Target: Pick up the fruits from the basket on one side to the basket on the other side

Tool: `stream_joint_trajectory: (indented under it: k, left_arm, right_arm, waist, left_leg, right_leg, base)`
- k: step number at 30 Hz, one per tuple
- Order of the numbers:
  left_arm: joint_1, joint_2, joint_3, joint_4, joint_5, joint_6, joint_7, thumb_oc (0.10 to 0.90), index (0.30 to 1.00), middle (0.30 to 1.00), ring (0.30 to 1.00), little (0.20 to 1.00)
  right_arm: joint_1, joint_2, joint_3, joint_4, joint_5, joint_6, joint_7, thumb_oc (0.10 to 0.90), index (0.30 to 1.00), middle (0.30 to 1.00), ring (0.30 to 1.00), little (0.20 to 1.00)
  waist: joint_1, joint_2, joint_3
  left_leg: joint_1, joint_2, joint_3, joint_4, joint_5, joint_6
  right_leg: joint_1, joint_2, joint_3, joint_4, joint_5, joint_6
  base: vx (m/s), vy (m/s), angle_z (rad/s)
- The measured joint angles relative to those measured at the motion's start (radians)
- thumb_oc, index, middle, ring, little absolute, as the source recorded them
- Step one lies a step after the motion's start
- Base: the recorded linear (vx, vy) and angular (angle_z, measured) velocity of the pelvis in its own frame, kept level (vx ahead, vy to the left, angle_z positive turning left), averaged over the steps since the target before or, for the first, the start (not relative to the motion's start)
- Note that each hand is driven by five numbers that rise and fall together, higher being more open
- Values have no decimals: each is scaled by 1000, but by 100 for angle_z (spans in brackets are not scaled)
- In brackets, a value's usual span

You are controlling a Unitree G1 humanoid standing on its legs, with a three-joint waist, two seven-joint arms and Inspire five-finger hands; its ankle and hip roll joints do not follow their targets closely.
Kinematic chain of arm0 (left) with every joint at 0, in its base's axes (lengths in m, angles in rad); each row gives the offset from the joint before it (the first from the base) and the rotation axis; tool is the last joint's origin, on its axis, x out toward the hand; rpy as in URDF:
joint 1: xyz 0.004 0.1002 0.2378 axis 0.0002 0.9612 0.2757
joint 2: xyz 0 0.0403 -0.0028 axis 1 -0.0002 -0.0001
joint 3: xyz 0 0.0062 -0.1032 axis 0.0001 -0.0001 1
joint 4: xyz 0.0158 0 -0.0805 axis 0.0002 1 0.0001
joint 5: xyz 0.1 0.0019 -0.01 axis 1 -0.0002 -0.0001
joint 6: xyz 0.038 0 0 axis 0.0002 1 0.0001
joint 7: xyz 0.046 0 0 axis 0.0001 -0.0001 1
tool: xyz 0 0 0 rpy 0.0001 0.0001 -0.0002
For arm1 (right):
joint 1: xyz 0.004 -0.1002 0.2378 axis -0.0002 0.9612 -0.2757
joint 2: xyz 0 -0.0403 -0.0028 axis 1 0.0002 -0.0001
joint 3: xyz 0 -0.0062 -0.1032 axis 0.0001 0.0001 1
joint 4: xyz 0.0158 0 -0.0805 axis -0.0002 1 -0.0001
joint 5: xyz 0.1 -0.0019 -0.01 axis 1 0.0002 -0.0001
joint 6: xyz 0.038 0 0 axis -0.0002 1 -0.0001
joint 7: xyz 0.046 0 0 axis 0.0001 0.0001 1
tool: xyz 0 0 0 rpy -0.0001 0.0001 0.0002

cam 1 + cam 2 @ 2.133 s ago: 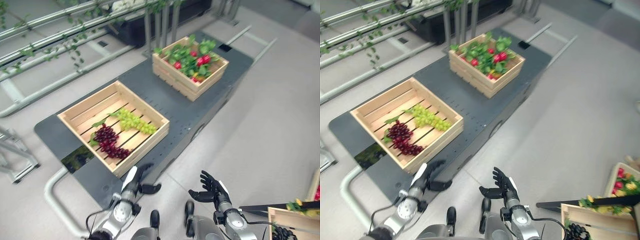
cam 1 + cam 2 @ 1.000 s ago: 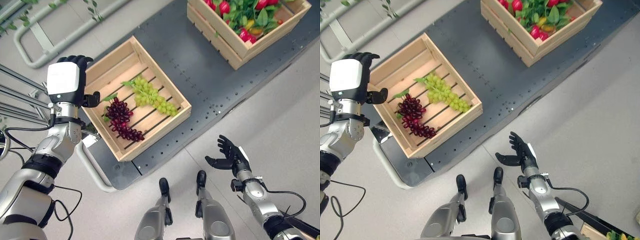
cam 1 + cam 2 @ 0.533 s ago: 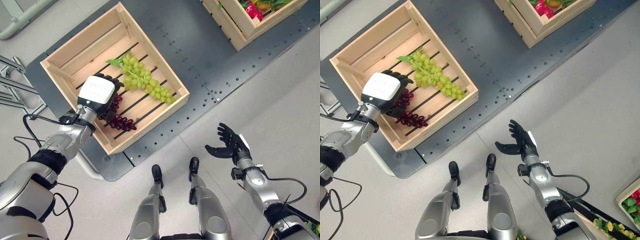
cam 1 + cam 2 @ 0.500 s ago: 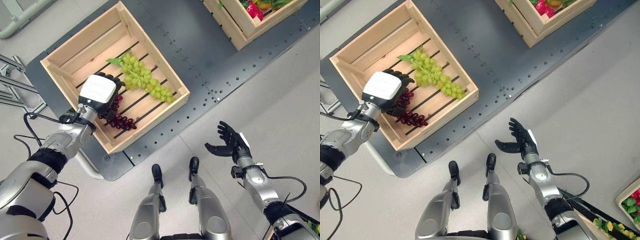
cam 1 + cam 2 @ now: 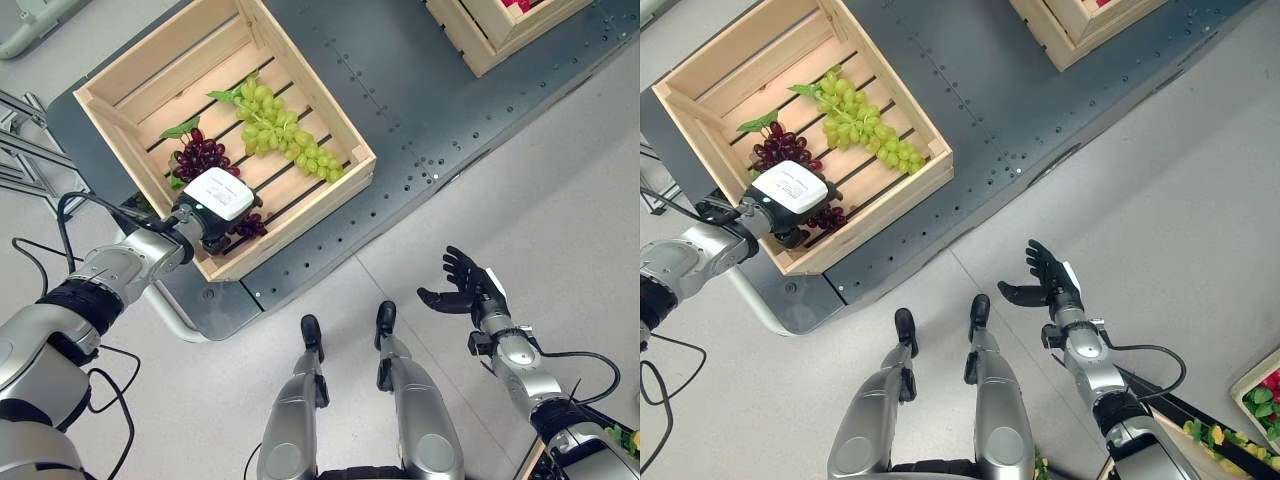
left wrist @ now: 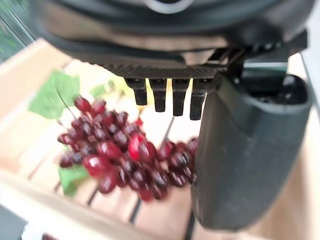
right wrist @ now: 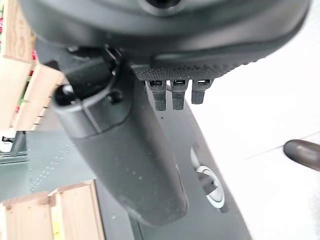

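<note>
Left hand (image 5: 218,196) hangs with straight fingers above the red grapes (image 5: 196,156) in the crate (image 5: 300,214); right hand (image 5: 468,292) hovers open over the floor (image 5: 560,200).

Pale slatted wood crate (image 5: 300,200) (glossy red grapes (image 6: 125,162)).

Left robot hand (image 5: 219,203) reached out over the red grapes (image 5: 200,158)

I can read no writing, label or number anywhere before me: not on the wooden crate (image 5: 300,215), the dark bench (image 5: 420,130), or my own hands.
</note>
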Motion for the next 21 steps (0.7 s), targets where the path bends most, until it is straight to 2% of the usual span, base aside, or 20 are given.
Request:
stream_joint_trajectory:
  k: [9,15,21]
  left_arm:
    - [-99,116,-25,-116,-78,36,-116,800,900,900,900,900]
    - [-131,120,-25,-166,-73,50,-172,800,900,900,900,900]
    - [-134,108,-50,-167,4,39,-197,800,900,900,900,900]
  right_arm:
    - [6,-1,1,-2,-1,2,0,800,900,900,900,900]
    - [10,0,0,2,-1,1,0,800,900,900,900,900]
    - [1,0,-1,12,-2,1,0,800,900,900,900,900]
  waist:
    - [8,-1,1]
    - [21,-1,1]
    - [28,-3,2]
  left_leg:
    - [-2,1,-8,0,0,0]
    - [-19,2,-17,19,0,0]
    - [-79,1,-24,53,-1,0]
  right_leg:
    - [0,1,-8,4,-5,-4]
    - [-7,-4,-23,19,-11,-6]
    - [-71,-14,-23,73,-28,-12]
  base:
    - [-1,-20,2]
    - [12,-19,7]
    - [19,-11,4]
